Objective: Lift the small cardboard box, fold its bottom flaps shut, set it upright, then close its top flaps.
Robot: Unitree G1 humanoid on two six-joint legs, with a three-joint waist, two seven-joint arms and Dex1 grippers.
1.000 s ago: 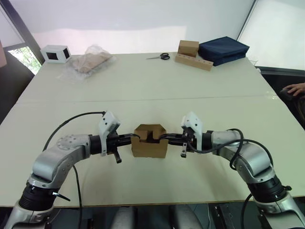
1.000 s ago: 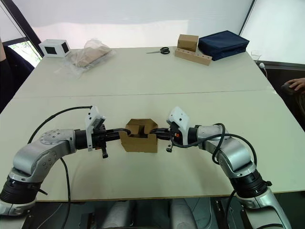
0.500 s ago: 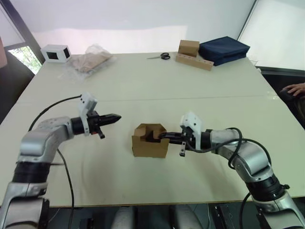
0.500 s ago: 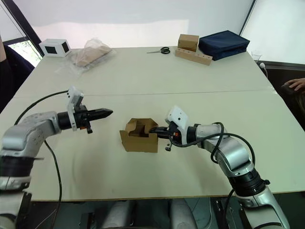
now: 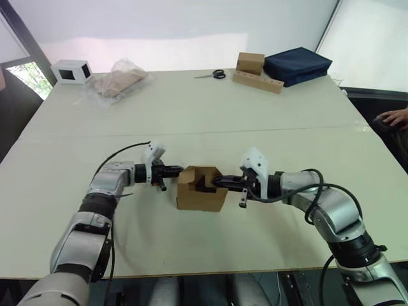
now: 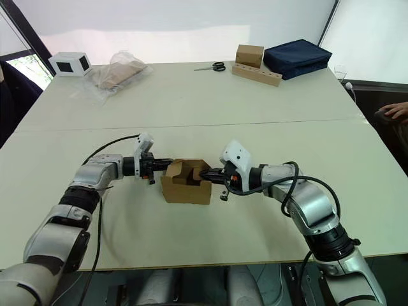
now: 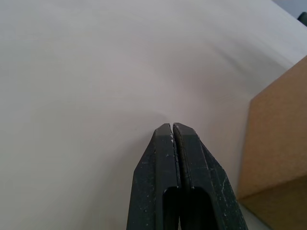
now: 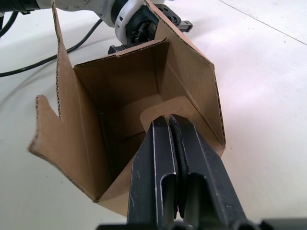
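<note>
The small cardboard box (image 5: 199,194) stands upright on the table with its open end up. Its top flaps (image 8: 48,120) stick up around the opening, and the bottom flaps are hidden underneath. My left gripper (image 5: 179,172) is shut, with its tip right at the box's left wall (image 7: 276,139); whether it touches I cannot tell. From the right, my right gripper (image 8: 168,118) reaches over the rim. It is shut too, and its tip lies low inside the opening, over an inner flap.
At the far left stand a white box with dark windows (image 5: 71,70) and a plastic bag (image 5: 120,80). Far right hold scissors (image 5: 215,74), a brown box (image 5: 251,63) on a long strip (image 5: 258,82), and a navy bag (image 5: 298,64). A person's hand (image 5: 393,118) rests at the right edge.
The left gripper, off to the left and away from the box half a second ago, has come back to the box's left wall. The right gripper has stayed at the box's opening.
</note>
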